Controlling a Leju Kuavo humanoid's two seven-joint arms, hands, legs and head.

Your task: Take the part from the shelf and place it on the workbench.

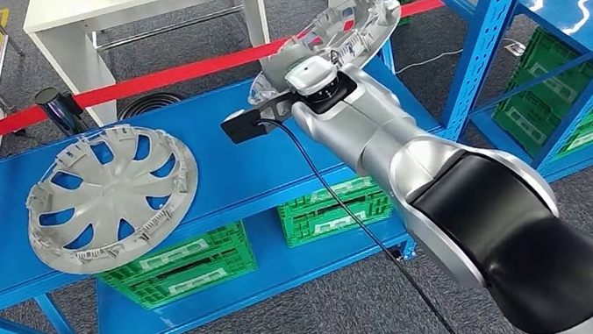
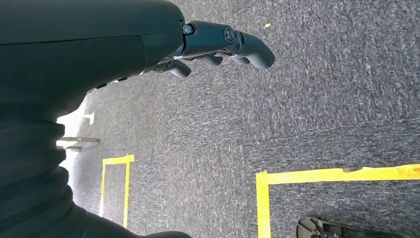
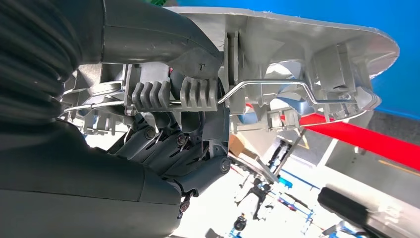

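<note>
Two hubcaps: one (image 1: 111, 197) flat on the blue shelf (image 1: 232, 172), one (image 1: 339, 32) lifted. Several green crates, two (image 1: 179, 264) (image 1: 334, 207) stacks under the shelf.

Bright, even overhead light, glare on the blue shelf (image 1: 272, 148), wrist views sharp.

1. This is an industrial workshop or warehouse-style floor, shown by blue steel racking with angled braces (image 1: 470, 44) standing in rows.
2. Green slatted plastic storage crates (image 1: 179, 264) sit on the low shelf levels, as in parts storage.
3. Grey plastic wheel covers (image 1: 111, 196) lie on the blue shelf top (image 1: 240, 166), pointing to automotive parts handling.
4. The floor is dark grey carpet (image 2: 307, 99) marked with yellow tape lines (image 2: 341, 174), typical of zoned work areas.
5. A red barrier belt (image 1: 173, 75) on a black post (image 1: 58, 109) cordons off the space, with a white metal-framed table (image 1: 144, 3) behind it.
</note>
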